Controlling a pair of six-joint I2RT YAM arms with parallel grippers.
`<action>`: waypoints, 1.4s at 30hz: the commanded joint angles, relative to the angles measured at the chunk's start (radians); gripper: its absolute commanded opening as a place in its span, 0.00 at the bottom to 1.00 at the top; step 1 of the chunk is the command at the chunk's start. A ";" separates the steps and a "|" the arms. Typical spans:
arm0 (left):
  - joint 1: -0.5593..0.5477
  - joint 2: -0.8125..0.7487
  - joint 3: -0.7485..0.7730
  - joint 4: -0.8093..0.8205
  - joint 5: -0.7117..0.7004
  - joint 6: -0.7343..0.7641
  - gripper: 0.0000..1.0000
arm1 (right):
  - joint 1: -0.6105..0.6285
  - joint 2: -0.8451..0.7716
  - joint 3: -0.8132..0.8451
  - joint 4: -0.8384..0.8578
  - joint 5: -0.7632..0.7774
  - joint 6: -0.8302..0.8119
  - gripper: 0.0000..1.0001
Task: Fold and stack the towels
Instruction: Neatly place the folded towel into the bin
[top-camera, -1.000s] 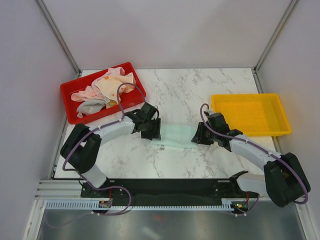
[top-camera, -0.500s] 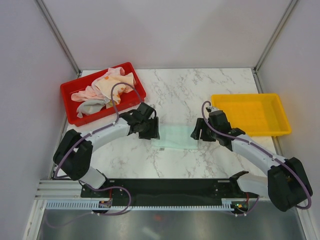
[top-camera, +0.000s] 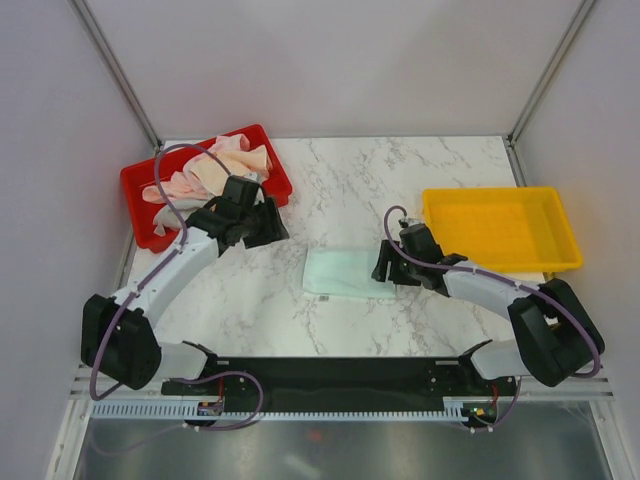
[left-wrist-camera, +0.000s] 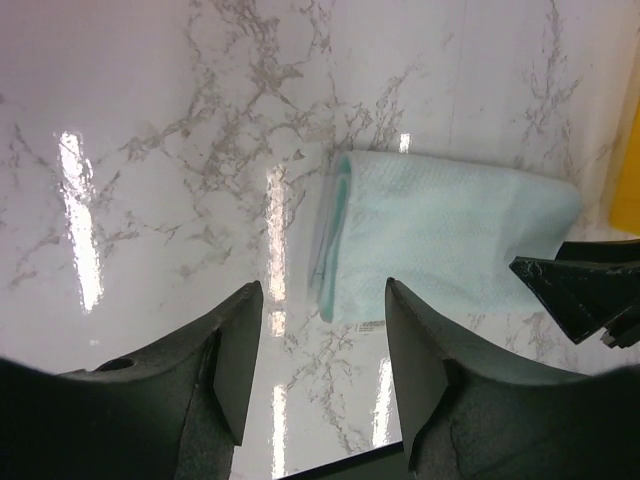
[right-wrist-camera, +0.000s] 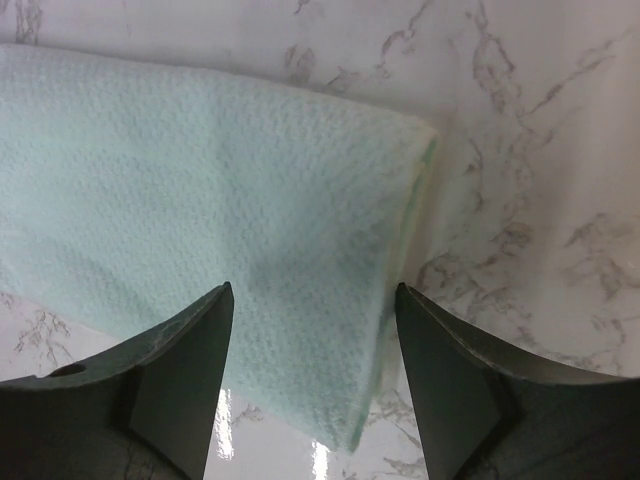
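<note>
A pale mint towel (top-camera: 345, 272) lies folded flat on the marble table; it also shows in the left wrist view (left-wrist-camera: 450, 235) and the right wrist view (right-wrist-camera: 200, 220). My right gripper (top-camera: 385, 268) is open at the towel's right edge, low over it, its fingers (right-wrist-camera: 180, 380) spread with nothing between them. My left gripper (top-camera: 262, 222) is open and empty, raised left of the towel near the red tray; its fingers (left-wrist-camera: 230, 360) frame bare marble. Pink, cream printed and grey-white towels (top-camera: 215, 172) lie bunched in the red tray.
The red tray (top-camera: 138, 180) stands at the back left. A yellow tray (top-camera: 500, 228) stands at the right, with nothing in it. A black base plate (top-camera: 330, 375) runs along the near edge. Grey walls enclose the table.
My left gripper has let go of the mint towel's left end and pulled back left towards the red tray. My right gripper stays at the towel's right edge.
</note>
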 joint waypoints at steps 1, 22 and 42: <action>0.046 -0.071 -0.018 -0.021 0.051 0.053 0.60 | 0.044 0.035 -0.011 0.070 0.027 0.040 0.73; 0.138 -0.086 0.039 -0.088 0.031 0.169 0.60 | 0.071 0.108 0.349 -0.303 0.185 -0.160 0.00; 0.141 -0.045 0.021 -0.074 0.092 0.165 0.60 | -0.252 0.234 0.816 -0.796 0.338 -0.497 0.00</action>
